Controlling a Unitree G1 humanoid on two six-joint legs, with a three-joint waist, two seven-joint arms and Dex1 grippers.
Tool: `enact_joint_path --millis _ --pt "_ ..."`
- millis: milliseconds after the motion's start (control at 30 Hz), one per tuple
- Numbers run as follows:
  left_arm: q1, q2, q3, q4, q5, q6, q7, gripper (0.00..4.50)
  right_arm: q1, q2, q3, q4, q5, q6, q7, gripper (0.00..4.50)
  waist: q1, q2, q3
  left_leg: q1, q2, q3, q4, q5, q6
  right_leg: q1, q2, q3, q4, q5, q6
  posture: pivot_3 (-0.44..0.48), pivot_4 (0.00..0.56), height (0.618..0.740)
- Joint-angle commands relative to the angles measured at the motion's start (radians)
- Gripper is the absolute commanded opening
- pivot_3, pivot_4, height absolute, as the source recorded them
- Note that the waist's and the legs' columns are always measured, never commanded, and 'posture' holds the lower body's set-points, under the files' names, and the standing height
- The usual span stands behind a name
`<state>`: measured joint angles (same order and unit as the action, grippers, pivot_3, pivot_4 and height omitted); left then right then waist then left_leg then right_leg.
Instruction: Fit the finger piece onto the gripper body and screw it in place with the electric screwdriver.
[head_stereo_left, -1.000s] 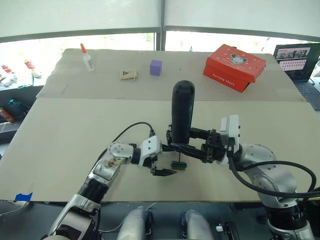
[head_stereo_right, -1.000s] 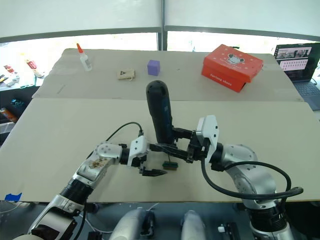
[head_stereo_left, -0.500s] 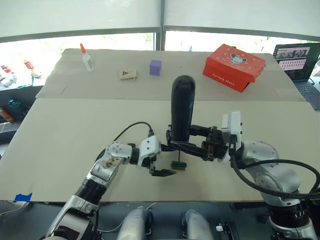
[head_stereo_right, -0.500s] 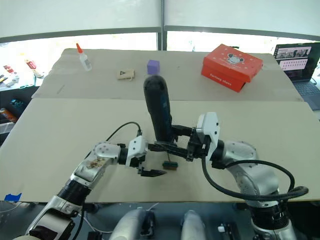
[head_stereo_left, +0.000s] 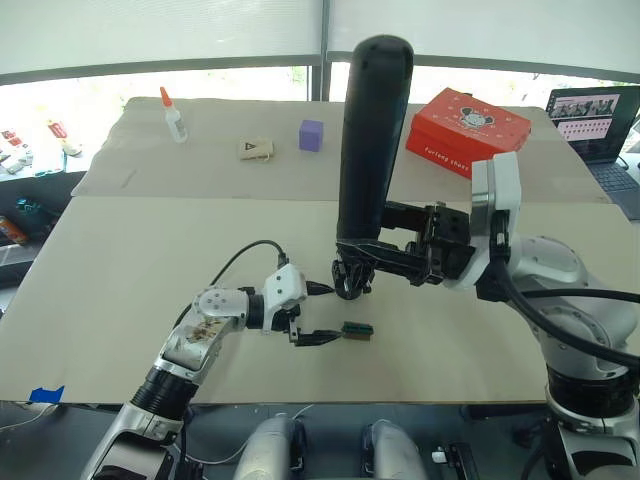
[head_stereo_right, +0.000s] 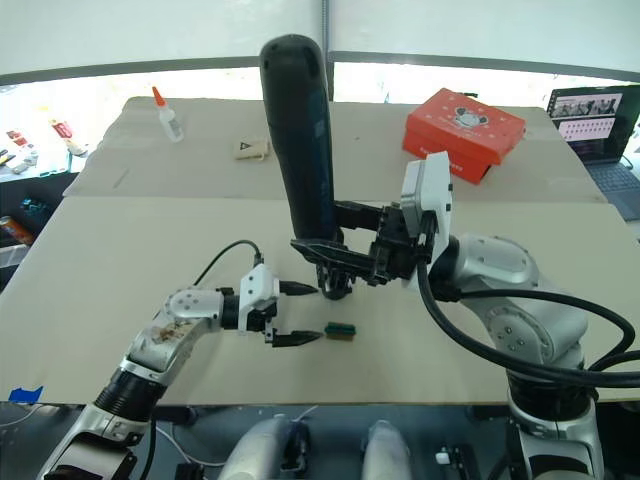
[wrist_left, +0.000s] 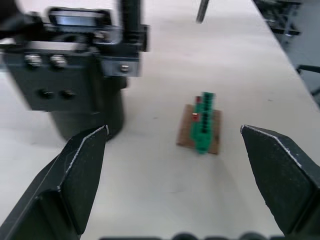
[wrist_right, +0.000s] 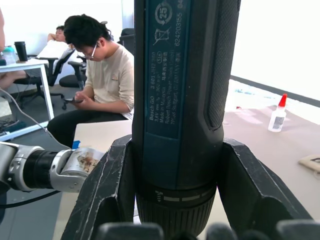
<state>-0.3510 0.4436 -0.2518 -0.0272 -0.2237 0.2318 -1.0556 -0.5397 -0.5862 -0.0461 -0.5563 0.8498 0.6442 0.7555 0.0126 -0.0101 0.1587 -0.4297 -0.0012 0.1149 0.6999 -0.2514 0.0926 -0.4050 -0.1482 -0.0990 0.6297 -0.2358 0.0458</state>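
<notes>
On the beige counter (head_stereo_left: 120, 300) near its front edge, the right gripper (head_stereo_left: 400, 262) clamps the thick black cylindrical electric screwdriver (head_stereo_left: 372, 140) low; probably top-heavy. The left gripper (head_stereo_left: 318, 314) gapes empty.

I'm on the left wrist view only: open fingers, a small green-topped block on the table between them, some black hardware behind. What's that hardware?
Observer: It is the gripper body, standing lower than the electric screwdriver.
Operator: How is the tool standing?
Observer: Upright, rounded end up, working end down, just beyond the green-topped block.
Operator: Anything on the far side of the table?
Observer: A glue bottle, a purple cube and a red box, all well away from both arms.
</notes>
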Motion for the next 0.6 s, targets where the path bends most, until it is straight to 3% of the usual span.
enact_joint_path --millis 33,400,600 --pt "0.026 -0.015 0.013 -0.054 0.02 0.02 0.082 4.5 -0.044 -0.006 -0.037 -0.01 0.044 -0.003 0.007 1.92 0.001 0.0 0.0 0.0 0.0 0.0 0.0 0.0 0.0 0.0 0.0 0.0 0.0 0.0 0.0 0.0 0.15 0.74" --pt "-0.055 -0.144 -0.005 0.067 0.084 0.003 0.246 4.5 -0.103 -0.026 -0.055 0.022 0.108 0.037 0.015 1.92 0.003 0.0 0.0 0.0 0.0 0.0 0.0 0.0 0.0 0.0 0.0 0.0 0.0 0.0 0.0 0.0 0.15 0.74" --pt "-0.081 -0.156 -0.007 0.1 0.098 -0.004 0.254 4.5 -0.112 -0.037 -0.055 0.041 0.111 0.035 0.023 1.92 0.001 0.0 0.0 0.0 0.0 0.0 0.0 0.0 0.0 0.0 0.0 0.0 0.001 0.0 0.0 0.0 0.15 0.74"
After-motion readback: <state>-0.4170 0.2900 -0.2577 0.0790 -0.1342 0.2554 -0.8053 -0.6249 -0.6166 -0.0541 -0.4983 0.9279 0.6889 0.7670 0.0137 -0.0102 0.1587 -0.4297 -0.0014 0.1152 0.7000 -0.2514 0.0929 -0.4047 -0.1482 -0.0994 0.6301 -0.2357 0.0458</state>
